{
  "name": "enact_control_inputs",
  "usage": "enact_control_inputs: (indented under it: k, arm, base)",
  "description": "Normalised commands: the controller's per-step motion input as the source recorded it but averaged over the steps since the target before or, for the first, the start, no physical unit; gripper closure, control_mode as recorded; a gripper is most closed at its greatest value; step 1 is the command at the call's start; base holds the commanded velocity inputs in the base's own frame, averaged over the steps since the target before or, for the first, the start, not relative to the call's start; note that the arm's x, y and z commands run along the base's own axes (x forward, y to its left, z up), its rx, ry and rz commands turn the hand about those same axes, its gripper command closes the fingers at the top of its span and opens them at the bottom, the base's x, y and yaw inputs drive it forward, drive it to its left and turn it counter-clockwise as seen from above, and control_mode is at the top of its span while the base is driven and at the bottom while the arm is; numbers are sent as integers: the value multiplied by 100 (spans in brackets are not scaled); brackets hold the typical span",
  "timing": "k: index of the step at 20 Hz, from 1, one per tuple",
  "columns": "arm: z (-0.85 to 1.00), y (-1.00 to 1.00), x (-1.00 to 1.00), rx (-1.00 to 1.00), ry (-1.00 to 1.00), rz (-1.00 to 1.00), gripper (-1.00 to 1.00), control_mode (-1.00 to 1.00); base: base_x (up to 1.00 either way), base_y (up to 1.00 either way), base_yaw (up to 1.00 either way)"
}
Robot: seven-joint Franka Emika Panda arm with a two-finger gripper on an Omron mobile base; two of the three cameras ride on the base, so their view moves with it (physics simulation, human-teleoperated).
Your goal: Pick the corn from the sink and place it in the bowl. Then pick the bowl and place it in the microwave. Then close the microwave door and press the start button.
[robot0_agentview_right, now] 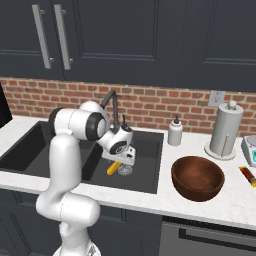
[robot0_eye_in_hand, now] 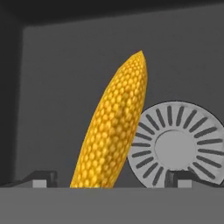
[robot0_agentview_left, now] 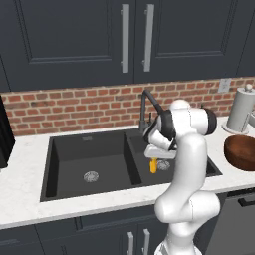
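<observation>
Corn (robot0_eye_in_hand: 114,131): lying in the sink (robot0_agentview_left: 74,149), beside the drain (robot0_eye_in_hand: 177,146), not yet lifted.
Gripper (robot0_eye_in_hand: 112,179): spread wide astride the corn.
Bowl (robot0_agentview_right: 197,178): empty on the counter (robot0_agentview_right: 235,205).
Left: everything.

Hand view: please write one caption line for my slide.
Open gripper poised over the corn beside the drain in the sink.
</observation>
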Motion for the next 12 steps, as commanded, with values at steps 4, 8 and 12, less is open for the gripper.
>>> enact_control_inputs:
  k: [4,8,12]
  arm:
    - [-28,11,17,0,0,0,-100,-100]
    - [-28,11,18,0,0,0,-100,-100]
    - [-28,8,17,0,0,0,-100,-100]
  base:
    - [0,0,0]
    - [0,0,0]
    - [0,0,0]
